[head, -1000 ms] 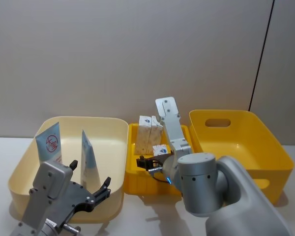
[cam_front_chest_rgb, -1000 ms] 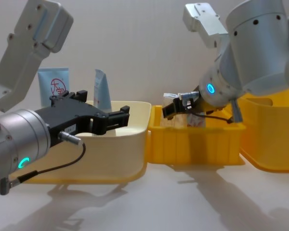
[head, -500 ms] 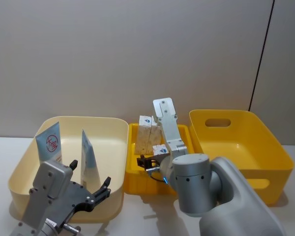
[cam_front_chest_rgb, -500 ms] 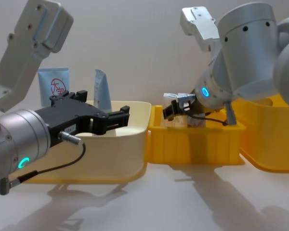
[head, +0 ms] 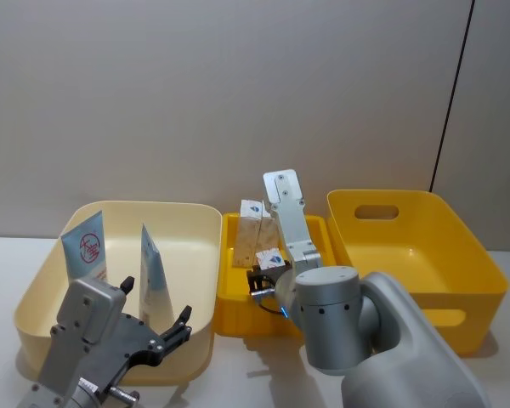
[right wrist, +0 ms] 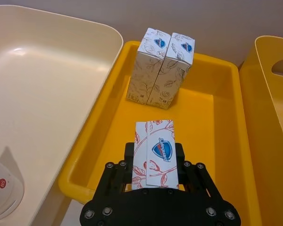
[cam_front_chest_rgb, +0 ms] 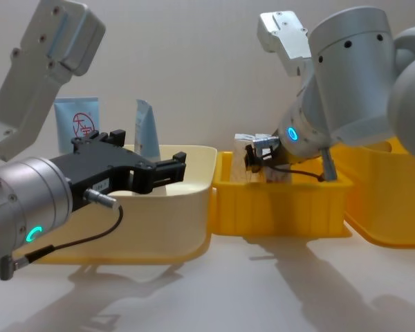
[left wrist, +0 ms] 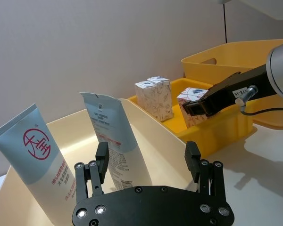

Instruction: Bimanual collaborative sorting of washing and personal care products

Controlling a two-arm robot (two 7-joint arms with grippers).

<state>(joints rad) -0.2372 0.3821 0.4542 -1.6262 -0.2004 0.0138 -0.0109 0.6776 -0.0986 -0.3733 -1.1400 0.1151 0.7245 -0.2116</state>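
Right gripper [right wrist: 154, 157] clamps its jaws on a white carton [right wrist: 156, 141] over the middle yellow bin [right wrist: 212, 108], near two standing cartons [right wrist: 160, 70], apparently grouping like goods. Left gripper [left wrist: 147, 153] waits, jaws apart and empty, before the tubes [left wrist: 40, 160] in the cream bin [head: 39, 285].

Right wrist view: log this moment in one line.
right end effector: shut on carton | over middle bin | left end effector: open, by cream bin

- The right gripper [head: 262, 281], clamped on a small white carton [head: 269, 257], has closed its jaws over the middle yellow bin [head: 229, 310].
- The held carton has moved slightly left and farther in, nearer the two upright cartons [head: 255, 225].
- The right arm's grey elbow joint [head: 323, 314] has shifted left.
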